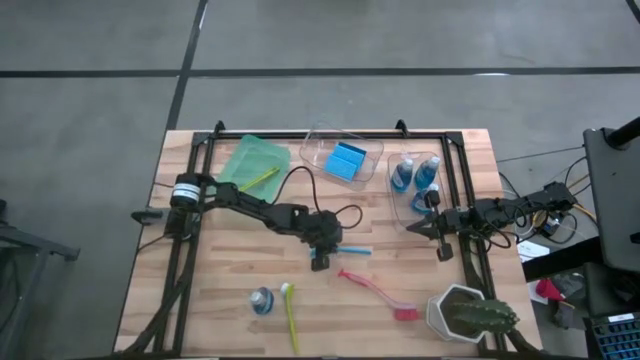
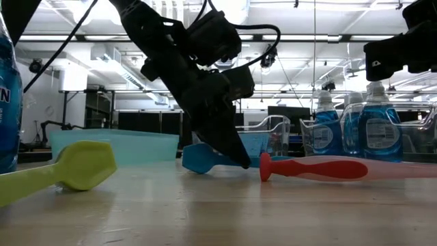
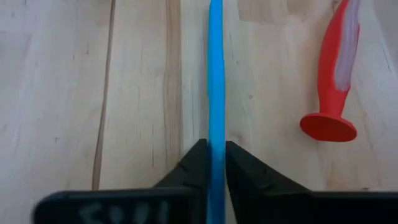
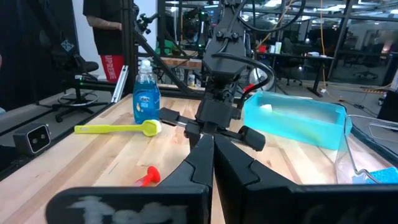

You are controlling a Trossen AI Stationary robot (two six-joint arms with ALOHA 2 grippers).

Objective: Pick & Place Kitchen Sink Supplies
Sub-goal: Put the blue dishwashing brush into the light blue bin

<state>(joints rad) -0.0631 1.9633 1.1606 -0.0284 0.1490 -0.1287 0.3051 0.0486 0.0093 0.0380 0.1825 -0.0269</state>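
Wood of the tabletop (image 1: 220, 290) carries everything we see, and we go from left to right. At the far left edge stands the green bin (image 1: 255, 160), with a yellow-green brush (image 1: 258, 179) lying in it. Near the front, a small blue bottle (image 1: 263, 300) stands just beside a second yellow-green brush (image 1: 290, 318). In the middle, our left claw (image 1: 321, 258) is down at the tabletop, its fingers (image 3: 198, 163) closed narrow on the handle of the blue brush (image 3: 215, 93), which lies flat on the wood. Close on the right of it lies the red brush (image 1: 378, 294); in the left wrist view its round handle end is near the blue handle but does not touch it, so it crowds the claw on that side. Behind them is a clear bin (image 1: 340, 155) with a blue sponge (image 1: 346, 161) inside. Further right, another clear bin (image 1: 412, 195) holds three blue bottles (image 1: 416, 174). Our right claw (image 1: 418, 228) waits above the tabletop just in front of this bin, with fingers pressed together and nothing between them. At the front right corner stands the cactus (image 1: 470, 315) in its white pot.
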